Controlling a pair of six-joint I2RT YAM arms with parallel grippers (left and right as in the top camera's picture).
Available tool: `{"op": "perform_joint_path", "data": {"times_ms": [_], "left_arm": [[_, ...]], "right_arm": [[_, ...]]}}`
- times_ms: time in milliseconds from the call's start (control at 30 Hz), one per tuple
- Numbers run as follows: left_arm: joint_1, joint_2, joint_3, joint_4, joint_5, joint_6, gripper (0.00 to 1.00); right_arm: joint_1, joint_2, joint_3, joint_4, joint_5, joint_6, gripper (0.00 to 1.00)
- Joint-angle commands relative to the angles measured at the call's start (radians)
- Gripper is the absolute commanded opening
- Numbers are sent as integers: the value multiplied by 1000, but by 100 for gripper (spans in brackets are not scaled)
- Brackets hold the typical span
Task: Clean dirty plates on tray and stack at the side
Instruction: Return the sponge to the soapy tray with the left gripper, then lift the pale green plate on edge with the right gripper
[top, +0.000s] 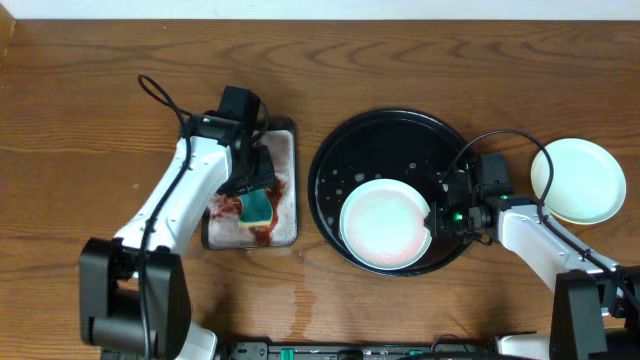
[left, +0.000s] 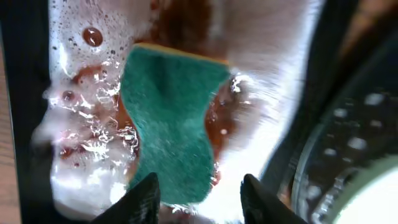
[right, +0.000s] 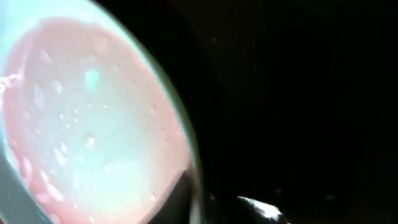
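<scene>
Overhead: L gripper (top: 257, 203) moved part-open above sponge (left: 171, 118) in soapy tray (top: 284, 150); R gripper (top: 437, 215) at plate (top: 383, 225) rim, grip unclear.

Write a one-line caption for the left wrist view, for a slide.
Left jaws are above the near end of a green sponge lying in foamy, red-stained water in the small black tray.

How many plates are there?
2: a pink-smeared pale plastic plate on the round black tray, and a white one on the wooden table at right; another may hide beneath it.

Plate (top: 385, 225) in tray (top: 345, 150); second plate (top: 578, 180) right; sponge (top: 258, 208) in basin (top: 284, 150) left.
</scene>
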Motion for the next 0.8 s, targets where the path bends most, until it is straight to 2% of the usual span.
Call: {"op": "perform_joint_path", "data": {"times_ms": [0,33,267,333,400,567,767], "left_arm": [[-2,-106,18,-10,35,21,45],[-3,-127,18,-14,35,21,45],[-3,-311,18,-72,61,21,56],[-3,-351,18,-82,60,21,64],[-3,-376,18,-87,60,21,80],[-2,-392,18,-93,56,21,82],[-2,-392,18,-93,56,21,82]], "right_arm": [[-4,16,-8,5,71,-34,12],[-4,12,-6,4,51,-51,1],[0,-129,4,-24,23,-63,1],[10,-209,4,-35,49,-63,1],[27,-293,4,-51,111,-61,1],[93,-498,4,-82,341,-58,1],[181,-645,4,-72,563,-59,1]]}}
